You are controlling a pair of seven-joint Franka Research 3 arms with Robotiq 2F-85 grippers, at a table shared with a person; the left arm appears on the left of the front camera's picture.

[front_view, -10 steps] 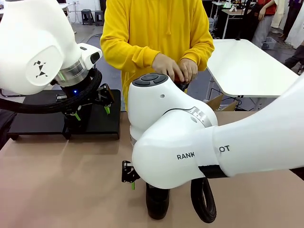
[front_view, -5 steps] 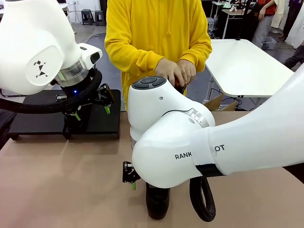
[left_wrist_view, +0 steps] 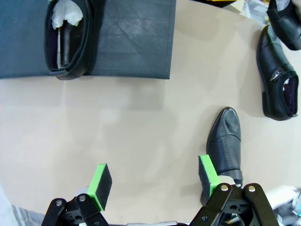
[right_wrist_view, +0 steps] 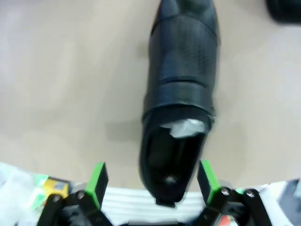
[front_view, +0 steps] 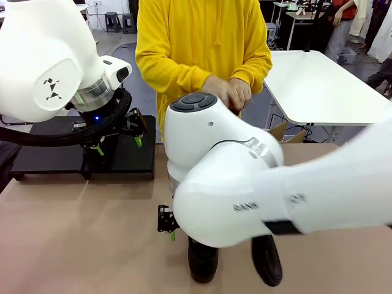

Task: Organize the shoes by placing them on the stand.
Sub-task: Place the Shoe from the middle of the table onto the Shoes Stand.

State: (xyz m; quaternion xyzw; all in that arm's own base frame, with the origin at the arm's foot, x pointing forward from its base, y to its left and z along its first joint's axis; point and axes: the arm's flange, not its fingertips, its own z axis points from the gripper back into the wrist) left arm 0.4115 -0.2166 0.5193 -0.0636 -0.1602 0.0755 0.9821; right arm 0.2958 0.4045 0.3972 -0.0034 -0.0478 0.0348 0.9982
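Left wrist view looks down on the stand (left_wrist_view: pixel 131 42), a flat black platform on the tan table (left_wrist_view: pixel 117 122). 1 black shoe (left_wrist_view: pixel 68 40), stuffed with white paper, lies on the stand near its middle. The left gripper (left_wrist_view: pixel 154 181) hangs over the bare table just beside the stand's long edge, with its jaws wide apart and nothing between them.

A 2nd shoe (left_wrist_view: pixel 225 141) lies on the table, well off the stand. 2 more shoes (left_wrist_view: pixel 277 80) are farther from the stand, close to each other.

From the right wrist, the right gripper (right_wrist_view: pixel 151 179) is seen over this 2nd shoe (right_wrist_view: pixel 181 84). Its open jaws stand on both sides of the heel end and are not closed on it.

From the front, a person in a yellow hoodie (front_view: pixel 202 37) stands beyond the table's far edge, with both hands (front_view: pixel 229 92) held together.
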